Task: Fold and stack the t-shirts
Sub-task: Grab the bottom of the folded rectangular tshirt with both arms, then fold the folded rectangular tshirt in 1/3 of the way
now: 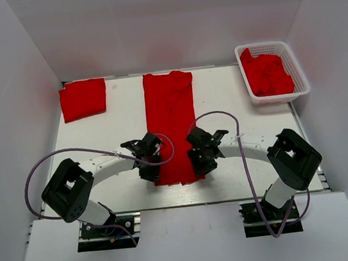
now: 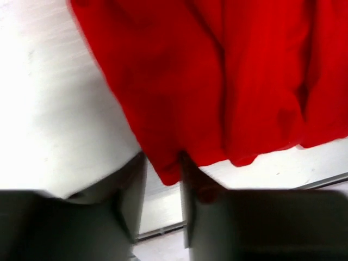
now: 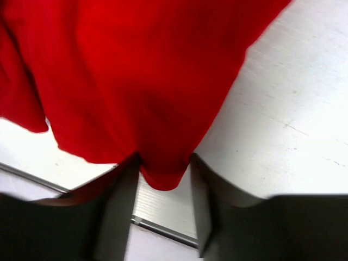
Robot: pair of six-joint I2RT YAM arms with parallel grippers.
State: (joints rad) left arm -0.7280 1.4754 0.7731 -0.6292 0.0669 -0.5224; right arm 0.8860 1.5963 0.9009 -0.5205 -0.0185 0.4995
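Observation:
A red t-shirt (image 1: 170, 118), folded into a long strip, lies down the middle of the table (image 1: 233, 100), with its near end between the two arms. My left gripper (image 1: 152, 171) sits at the strip's near left corner. In the left wrist view that corner (image 2: 168, 171) hangs between the parted fingers of the left gripper (image 2: 162, 169). My right gripper (image 1: 198, 167) sits at the near right corner. In the right wrist view that corner (image 3: 163, 176) hangs between the parted fingers of the right gripper (image 3: 163, 169). Both grippers show a gap beside the cloth.
A folded red t-shirt (image 1: 83, 98) lies at the back left of the table. A white lattice basket (image 1: 300, 72) at the back right holds crumpled red t-shirts (image 1: 268, 75). The table's near edge rail (image 3: 163, 228) runs just under both grippers.

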